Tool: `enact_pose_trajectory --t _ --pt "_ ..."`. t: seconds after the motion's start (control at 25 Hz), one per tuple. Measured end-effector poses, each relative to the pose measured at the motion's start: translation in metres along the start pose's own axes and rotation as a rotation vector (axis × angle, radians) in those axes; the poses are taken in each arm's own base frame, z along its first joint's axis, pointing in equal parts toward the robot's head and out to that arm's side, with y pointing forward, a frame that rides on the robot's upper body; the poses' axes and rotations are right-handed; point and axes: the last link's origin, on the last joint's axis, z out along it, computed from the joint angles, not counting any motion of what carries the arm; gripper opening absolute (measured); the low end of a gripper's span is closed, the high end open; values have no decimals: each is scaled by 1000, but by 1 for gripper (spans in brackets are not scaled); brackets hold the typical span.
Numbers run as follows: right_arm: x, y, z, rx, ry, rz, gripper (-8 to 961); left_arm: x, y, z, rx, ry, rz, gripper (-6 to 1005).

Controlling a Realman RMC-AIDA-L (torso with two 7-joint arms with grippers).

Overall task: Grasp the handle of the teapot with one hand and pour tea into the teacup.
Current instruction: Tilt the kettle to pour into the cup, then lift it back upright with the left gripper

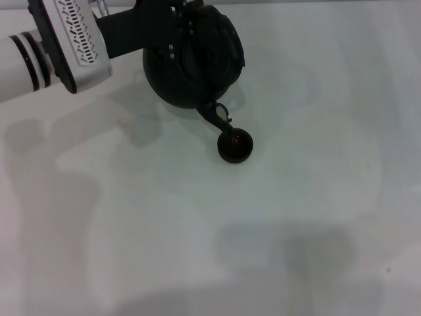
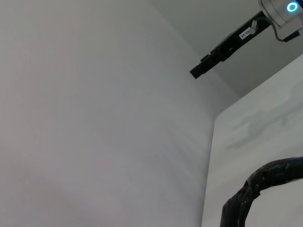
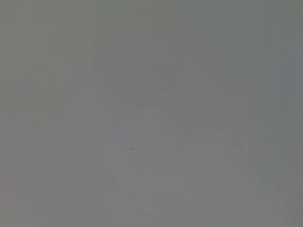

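In the head view my left gripper reaches in from the upper left and is shut on the handle at the top of the black teapot. The teapot is lifted and tilted forward. Its short spout points down right over the tiny black teacup, which stands on the white table. A stretch of the rough dark handle shows in the left wrist view. The right arm's black gripper shows far off in the left wrist view, away from the pot.
The white table spreads around the teacup with nothing else standing on it. Its edge runs along a grey wall in the left wrist view. The right wrist view shows only a plain grey surface.
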Motion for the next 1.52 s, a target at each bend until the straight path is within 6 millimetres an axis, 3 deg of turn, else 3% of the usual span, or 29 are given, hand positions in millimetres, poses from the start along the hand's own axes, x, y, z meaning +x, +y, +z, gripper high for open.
enact_pose_trajectory --t 1.52 --pt "1 -2 -2 4 4 0 836 -3 20 -10 94 16 -108 98"
